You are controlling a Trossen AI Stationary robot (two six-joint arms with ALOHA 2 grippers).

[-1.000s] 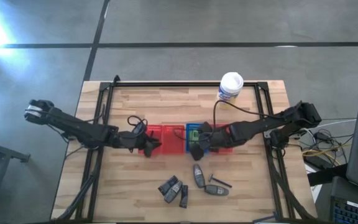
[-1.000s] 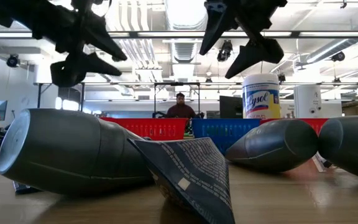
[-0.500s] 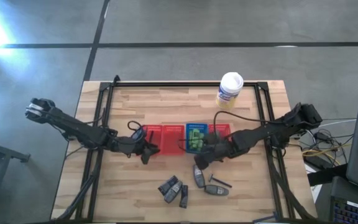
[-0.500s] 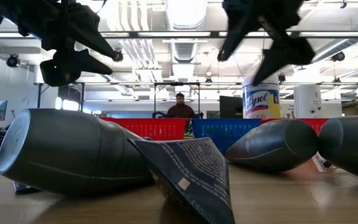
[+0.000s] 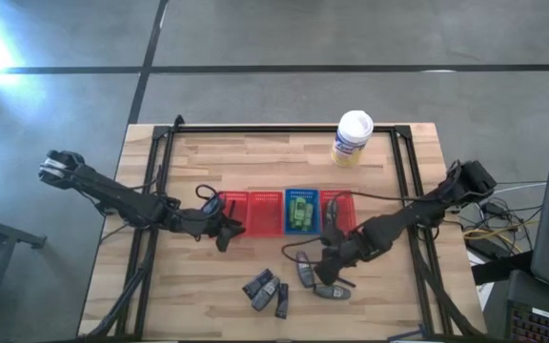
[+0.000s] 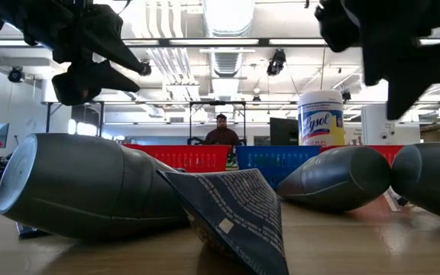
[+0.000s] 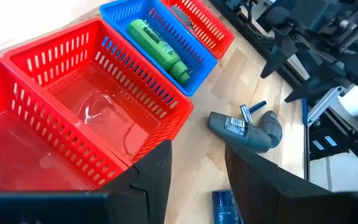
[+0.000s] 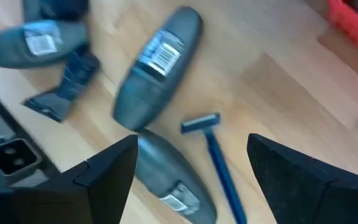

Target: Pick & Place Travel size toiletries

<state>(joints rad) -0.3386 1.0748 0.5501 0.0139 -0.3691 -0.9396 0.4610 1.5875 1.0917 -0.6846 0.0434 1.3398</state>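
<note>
Several dark grey oval tubes lie flat on the wooden table near its front edge: two [image 8: 157, 68] [image 8: 166, 180] by a blue razor [image 8: 213, 152], others [image 5: 263, 288] further left beside a dark sachet [image 8: 64, 87]. Green bottles [image 5: 300, 210] lie in the blue basket [image 5: 288, 224]. My right gripper [image 5: 327, 274] hangs open above the tubes and razor, pointing steeply down; its fingers [image 8: 104, 180] stand wide, touching nothing. My left gripper [image 5: 229, 231] hovers open by the near left corner of the red basket [image 7: 92, 118], with nothing between its fingers [image 7: 154, 174].
A large white tub with a yellow label [image 5: 353, 136] stands at the far edge. Four baskets sit in a row mid-table: red [image 5: 236, 211], red, blue, red [image 5: 339, 202]. A black frame [image 5: 403, 191] borders the table. Bare wood lies at the near left.
My right gripper has swung from over the blue basket toward the table's near edge and sunk lower, tipping more steeply down, until it hangs over the grey tubes and the razor. The tubes and baskets have stayed where they were.
</note>
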